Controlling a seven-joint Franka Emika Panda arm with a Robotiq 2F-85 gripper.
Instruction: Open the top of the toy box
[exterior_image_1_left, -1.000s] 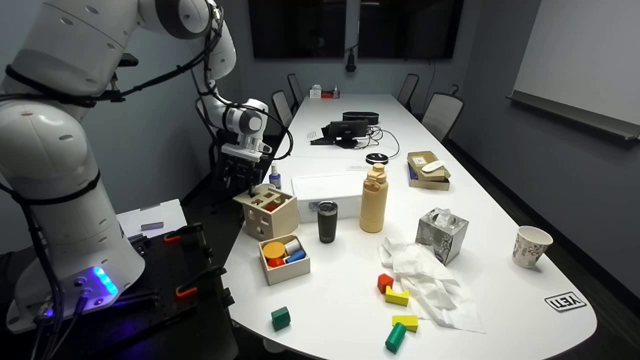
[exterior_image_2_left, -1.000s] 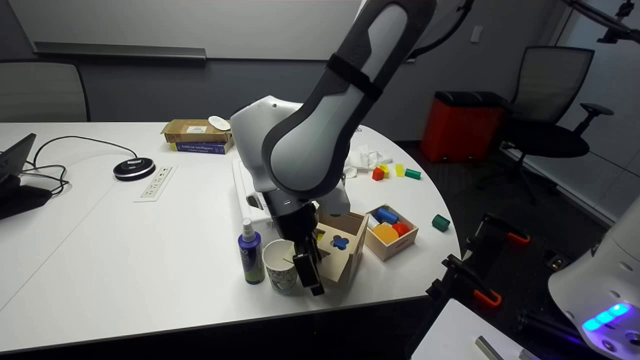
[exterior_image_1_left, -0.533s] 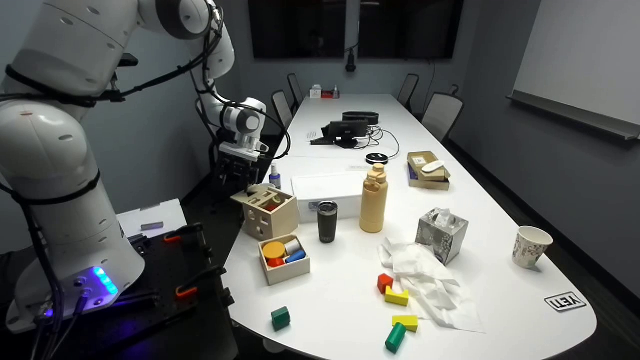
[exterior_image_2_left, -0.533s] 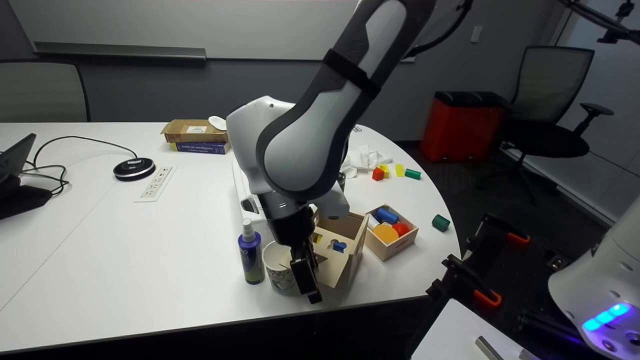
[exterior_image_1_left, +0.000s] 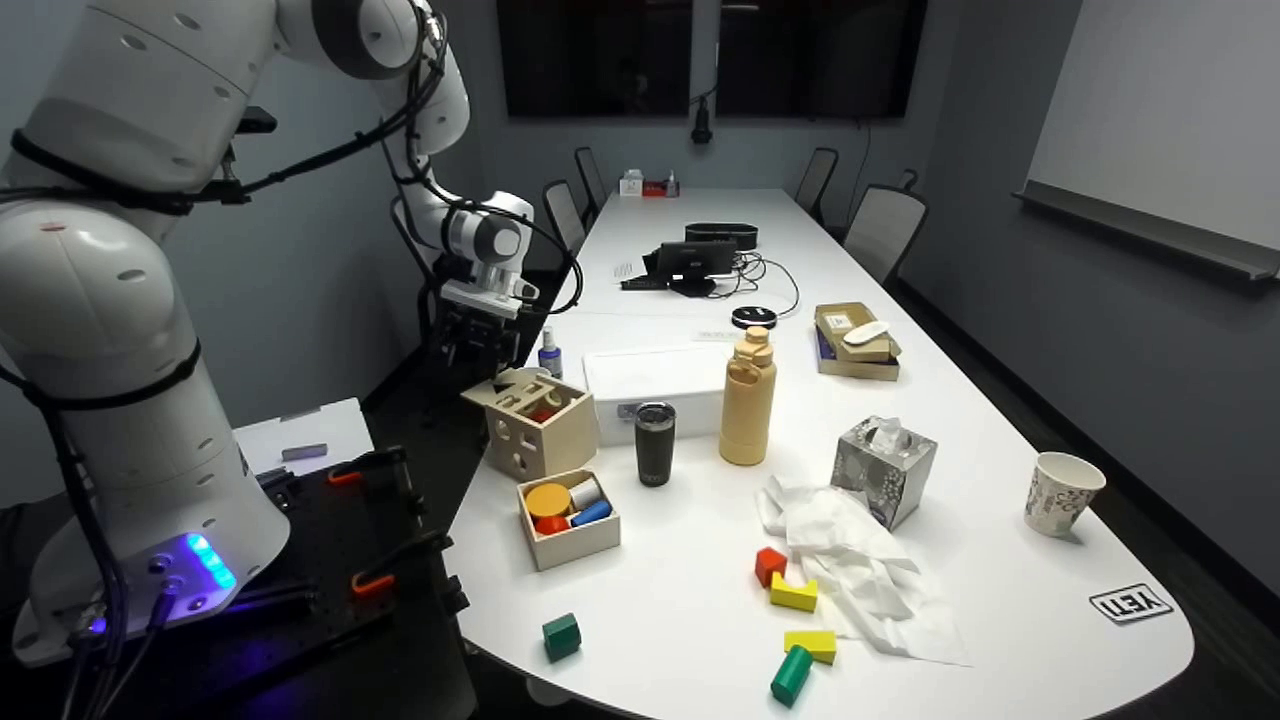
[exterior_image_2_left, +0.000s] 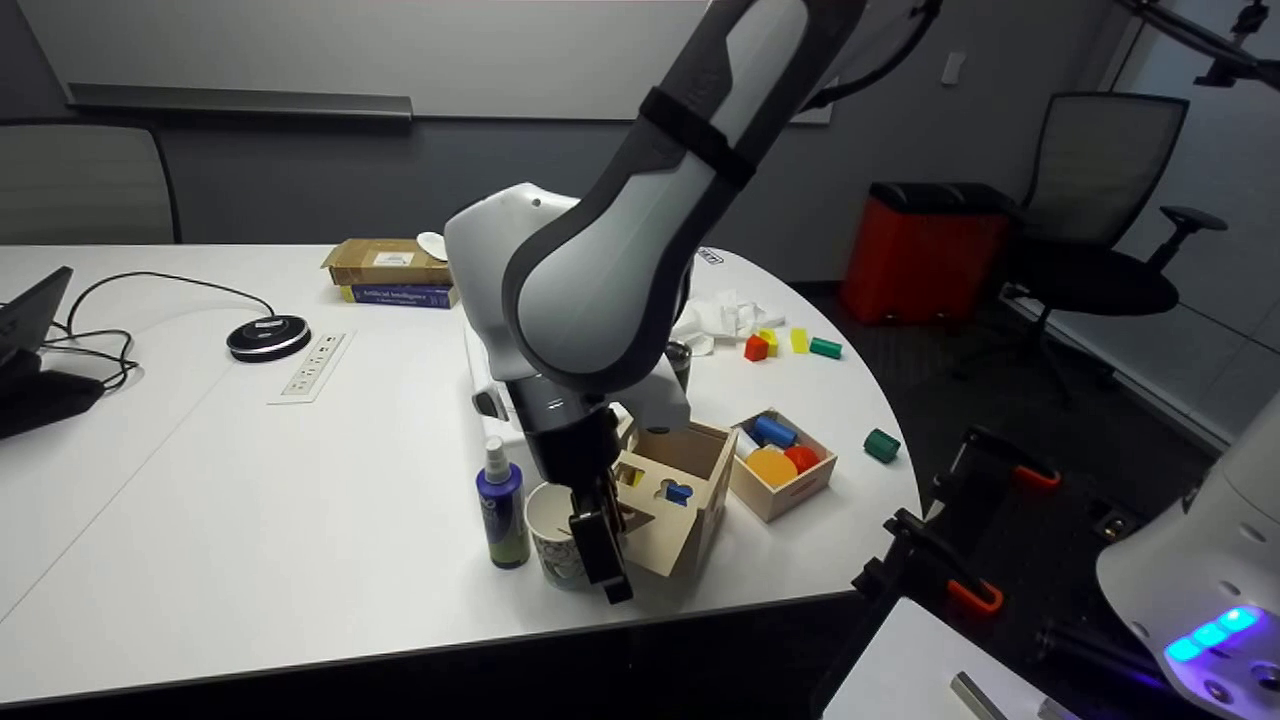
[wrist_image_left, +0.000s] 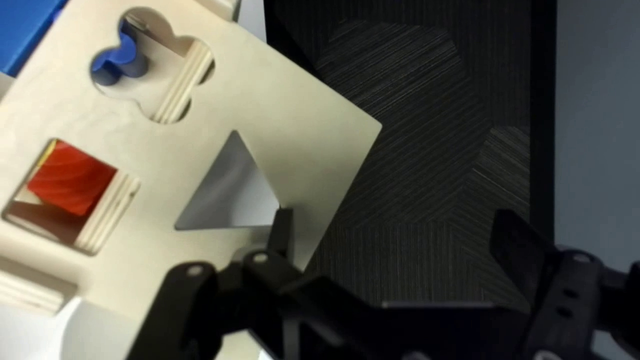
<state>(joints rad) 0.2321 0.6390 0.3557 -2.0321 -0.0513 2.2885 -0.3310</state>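
The toy box (exterior_image_1_left: 543, 445), a light-wood cube with shape holes, stands near the table edge; it also shows in an exterior view (exterior_image_2_left: 716, 500). Its top (exterior_image_1_left: 520, 397), a flat panel with cut-outs, is shifted partly off and overhangs the box on the gripper's side; part of the inside is open to view (exterior_image_2_left: 690, 450). In the wrist view the top (wrist_image_left: 310, 130) shows flower, square and triangle holes. My gripper (wrist_image_left: 395, 220) is open, its fingers wide apart. One finger is at the triangle hole's corner; I cannot tell whether it reaches in. The other is over dark floor.
A paper cup (exterior_image_2_left: 556, 530) and a spray bottle (exterior_image_2_left: 503, 512) stand close beside the gripper. A low tray of blocks (exterior_image_1_left: 575, 547), a black cup (exterior_image_1_left: 655, 445), a white bin (exterior_image_1_left: 650, 372) and a tan bottle (exterior_image_1_left: 748, 405) are near the box. Loose blocks lie farther off.
My gripper has moved slightly away from the box, toward the paper cup. The top has slid and turned a little with it, and the opening in the box has widened.
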